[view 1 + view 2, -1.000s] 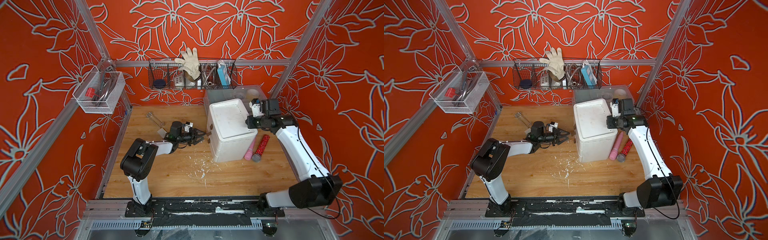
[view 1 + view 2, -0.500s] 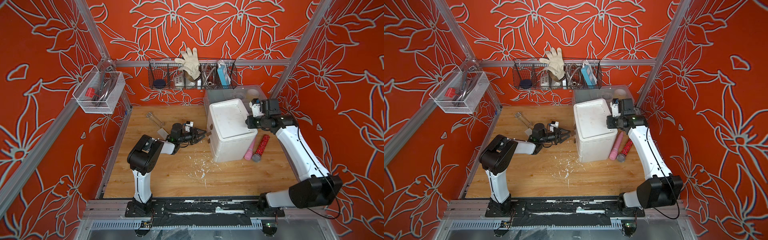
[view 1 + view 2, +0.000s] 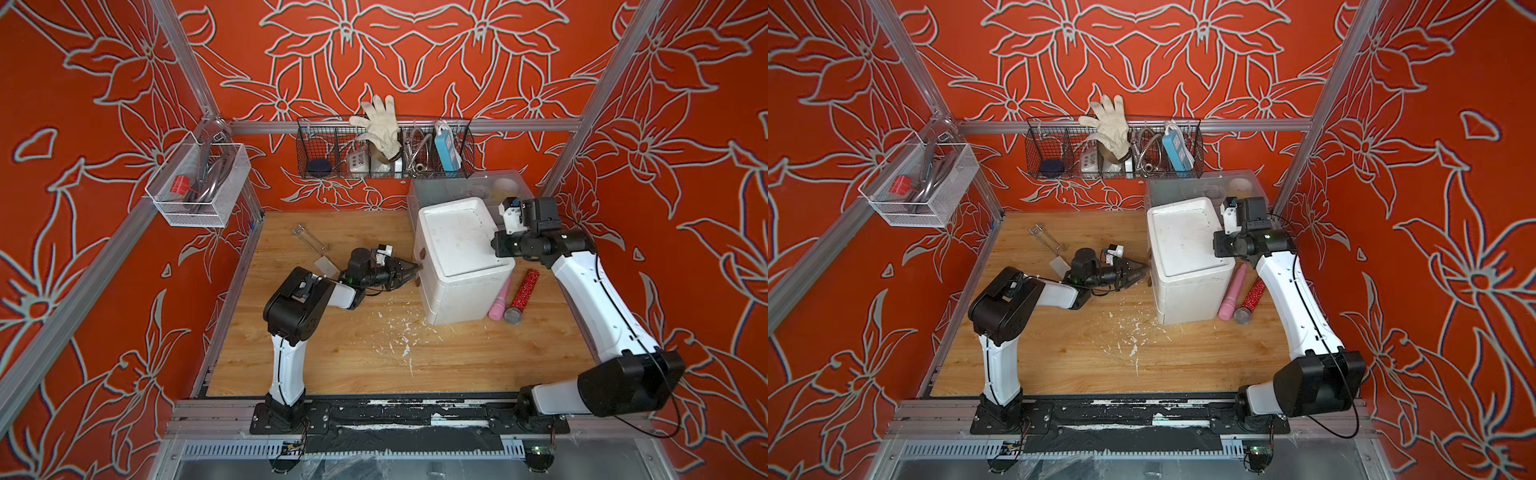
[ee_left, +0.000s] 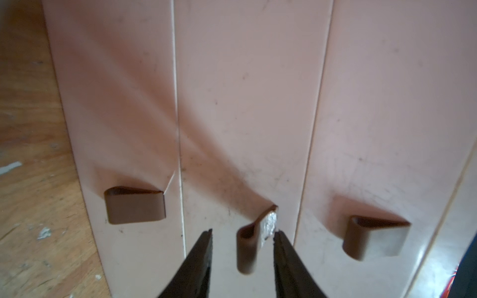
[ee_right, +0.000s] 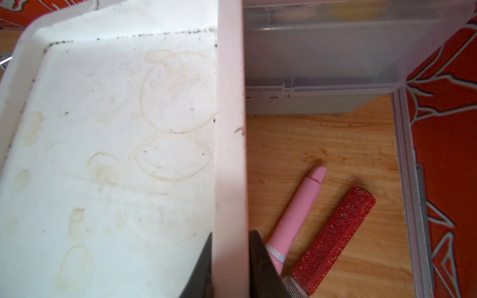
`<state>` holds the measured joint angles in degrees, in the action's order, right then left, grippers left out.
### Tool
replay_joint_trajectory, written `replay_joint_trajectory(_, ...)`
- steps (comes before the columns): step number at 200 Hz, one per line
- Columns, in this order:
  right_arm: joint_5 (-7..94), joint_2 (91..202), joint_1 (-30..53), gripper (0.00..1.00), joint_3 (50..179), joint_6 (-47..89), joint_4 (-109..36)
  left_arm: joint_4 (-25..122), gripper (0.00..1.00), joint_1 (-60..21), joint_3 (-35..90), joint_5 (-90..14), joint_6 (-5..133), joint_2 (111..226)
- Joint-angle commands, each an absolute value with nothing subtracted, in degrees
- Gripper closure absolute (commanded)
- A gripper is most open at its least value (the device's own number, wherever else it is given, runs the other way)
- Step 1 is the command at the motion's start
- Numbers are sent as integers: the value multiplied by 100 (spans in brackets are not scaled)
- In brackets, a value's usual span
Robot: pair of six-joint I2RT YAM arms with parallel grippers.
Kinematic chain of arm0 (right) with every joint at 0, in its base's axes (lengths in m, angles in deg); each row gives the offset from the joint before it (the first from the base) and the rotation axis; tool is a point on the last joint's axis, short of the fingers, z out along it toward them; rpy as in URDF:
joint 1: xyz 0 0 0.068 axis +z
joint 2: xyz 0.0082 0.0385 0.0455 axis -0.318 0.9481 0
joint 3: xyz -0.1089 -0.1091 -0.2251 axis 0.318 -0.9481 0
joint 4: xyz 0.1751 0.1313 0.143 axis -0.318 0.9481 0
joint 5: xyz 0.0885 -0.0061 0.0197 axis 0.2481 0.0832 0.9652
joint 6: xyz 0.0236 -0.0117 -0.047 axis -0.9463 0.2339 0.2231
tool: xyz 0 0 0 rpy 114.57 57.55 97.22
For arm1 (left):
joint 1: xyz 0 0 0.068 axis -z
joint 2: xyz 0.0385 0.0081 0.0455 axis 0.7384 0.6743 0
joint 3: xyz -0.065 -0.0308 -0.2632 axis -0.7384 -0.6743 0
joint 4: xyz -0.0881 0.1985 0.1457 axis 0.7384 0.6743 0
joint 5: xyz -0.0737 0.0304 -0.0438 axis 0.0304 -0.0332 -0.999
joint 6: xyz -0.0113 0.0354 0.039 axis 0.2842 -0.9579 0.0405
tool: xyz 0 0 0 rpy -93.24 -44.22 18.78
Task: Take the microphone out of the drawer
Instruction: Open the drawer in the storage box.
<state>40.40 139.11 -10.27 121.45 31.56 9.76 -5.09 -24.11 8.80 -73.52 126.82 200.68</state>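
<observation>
The white drawer unit [image 3: 457,249] [image 3: 1183,245] stands at the back right of the table, its three drawer fronts shut, so their insides are hidden. My left gripper [image 4: 242,232] [image 3: 415,268] is open, with its jaws on either side of the middle drawer's [image 4: 245,103] brown handle [image 4: 247,250]. My right gripper [image 5: 230,234] [image 3: 498,249] is shut on the unit's top rim. A pink microphone [image 3: 500,299] [image 5: 296,216] and a red glitter microphone [image 3: 521,293] [image 5: 335,237] lie on the table, right of the unit.
A clear plastic bin [image 3: 469,187] sits behind the unit. A wire basket [image 3: 382,153] with a glove hangs on the back wall, and a mesh basket [image 3: 199,187] on the left wall. A glass tube [image 3: 309,241] and white flecks [image 3: 399,336] lie on the wood.
My left gripper has moved right up to the drawer front and its jaws have narrowed slightly around the handle. The right arm has not moved.
</observation>
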Motion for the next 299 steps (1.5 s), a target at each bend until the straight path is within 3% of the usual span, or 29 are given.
replay_joint_trajectory(1, 4644, 14058, -899, 95, 12170, 2746, 942, -775, 60, -2369, 952, -7356, 12693, 20127)
replay_joint_trajectory(53, 4641, 14075, -897, 95, 12174, 2748, 947, -880, 68, -2367, 1009, -7271, 12797, 20197)
replay_joint_trajectory(71, 4654, 14092, -898, 95, 12177, 2746, 959, -903, 80, -2368, 1074, -7269, 12818, 20238)
replay_joint_trajectory(84, 4654, 14102, -909, 95, 12184, 2754, 958, -964, 97, -2369, 1114, -7279, 12872, 20273)
replay_joint_trajectory(90, 4646, 14101, -900, 95, 12194, 2748, 961, -986, 100, -2370, 1123, -7279, 12893, 20283)
replay_joint_trajectory(156, 4478, 14111, -902, 96, 12211, 2722, 992, -1095, 100, -2475, 764, -7288, 12884, 20065)
replay_joint_trajectory(299, 4232, 14150, -904, 96, 12313, 2719, 1085, -1004, 100, -3709, -783, -7656, 12501, 19001)
